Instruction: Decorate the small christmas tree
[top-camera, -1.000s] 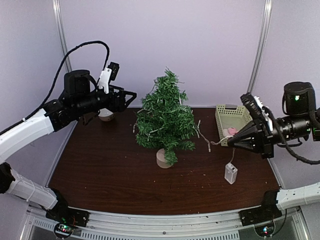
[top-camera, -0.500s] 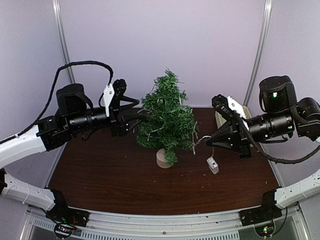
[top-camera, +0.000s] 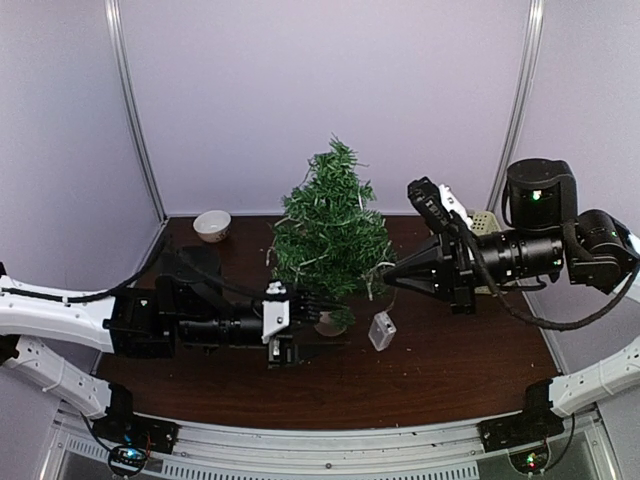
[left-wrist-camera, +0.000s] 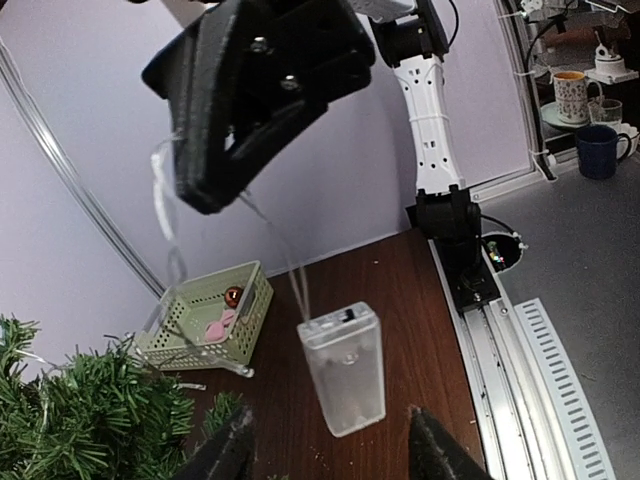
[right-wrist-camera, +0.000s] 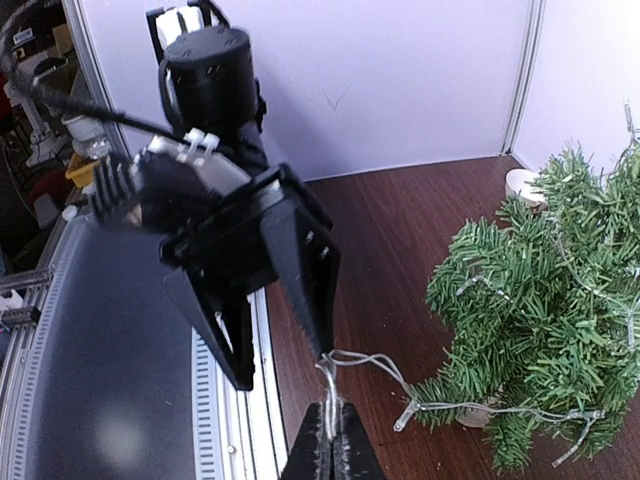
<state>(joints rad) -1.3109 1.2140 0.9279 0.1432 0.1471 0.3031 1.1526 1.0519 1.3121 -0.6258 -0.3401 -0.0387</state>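
The small christmas tree (top-camera: 330, 240) stands mid-table on its beige base, with a string of lights (right-wrist-camera: 470, 405) draped in its branches. My right gripper (top-camera: 388, 279) is to the right of the tree, shut on the light wire (right-wrist-camera: 328, 400). A clear battery box (top-camera: 381, 330) dangles from that wire. My left gripper (top-camera: 336, 310) is well above the table in front of the tree base and open. In the left wrist view the box (left-wrist-camera: 343, 368) sits just ahead of the open fingers (left-wrist-camera: 432, 450), untouched. The tree also shows there (left-wrist-camera: 90, 420).
A pale green basket (left-wrist-camera: 205, 320) with a pink item and a red ball stands at the back right, mostly hidden behind the right arm in the top view. A small white bowl (top-camera: 212, 225) sits at the back left. The table's metal rail (left-wrist-camera: 530, 370) runs along the near edge.
My left arm has swung forward from beside the tree to in front of the base, uncovering the bowl. My right gripper has carried the wire and battery box leftward toward the tree.
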